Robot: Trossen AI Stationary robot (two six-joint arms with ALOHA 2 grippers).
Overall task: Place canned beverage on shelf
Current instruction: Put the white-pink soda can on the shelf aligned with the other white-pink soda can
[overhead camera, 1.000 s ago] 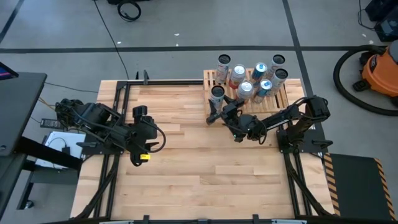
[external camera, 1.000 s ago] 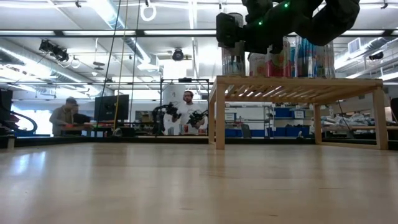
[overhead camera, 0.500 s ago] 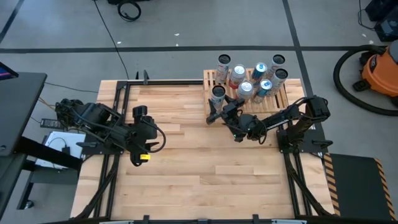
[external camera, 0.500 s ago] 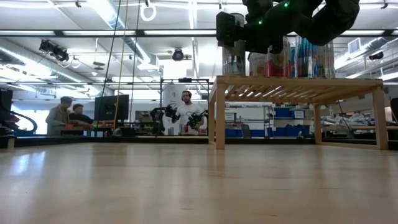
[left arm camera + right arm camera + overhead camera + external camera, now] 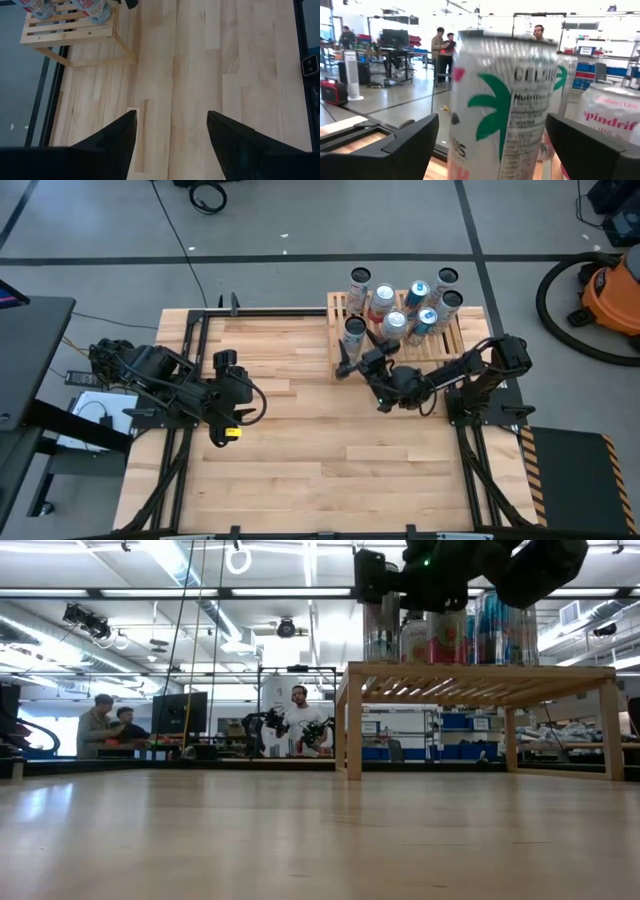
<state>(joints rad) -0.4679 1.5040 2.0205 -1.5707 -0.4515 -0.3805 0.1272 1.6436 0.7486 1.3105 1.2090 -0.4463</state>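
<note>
Left gripper (image 5: 222, 436) is idling over the worktop (image 5: 300, 450) on the left, jaws partly open, holding nothing. Right gripper (image 5: 350, 360) is sitting at the shelf (image 5: 455, 338) corner, jaws spread wide either side of the can (image 5: 352, 332), which is standing upright on the shelf beside other cans (image 5: 405, 305).

I am working over a light-wood table (image 5: 300, 430) on a grey concrete floor (image 5: 300, 220) crossed by dark seam lines. At two o'clock an orange vacuum (image 5: 612, 295) is standing. Ceiling strip lights (image 5: 180, 560) are shining; people (image 5: 100, 725) are standing at distant benches beside a dark monitor (image 5: 185, 712).
</note>
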